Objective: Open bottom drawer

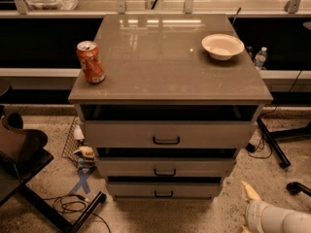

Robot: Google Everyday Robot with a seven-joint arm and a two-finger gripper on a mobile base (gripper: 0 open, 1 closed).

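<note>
Grey bottom drawer (pixel 131 190), black handle (pixel 164 194), orange-red can (pixel 91 62), cream bowl (pixel 222 46), seemingly pale-yellow hand (pixel 247 210) bottom right

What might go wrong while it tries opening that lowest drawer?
The tool sits low, right of the bottom drawer, so it may bump the cabinet. The small handle lies close under the middle drawer; it might catch the wrong one. A jolt may topple the can.

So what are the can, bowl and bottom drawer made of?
The can looks like metal: shiny rim, printed orange side. The bowl looks like matte white paper or plastic. The bottom drawer has a smooth grey front, maybe painted wood or metal, with a black handle. The gripper hovers low, right of it.
</note>
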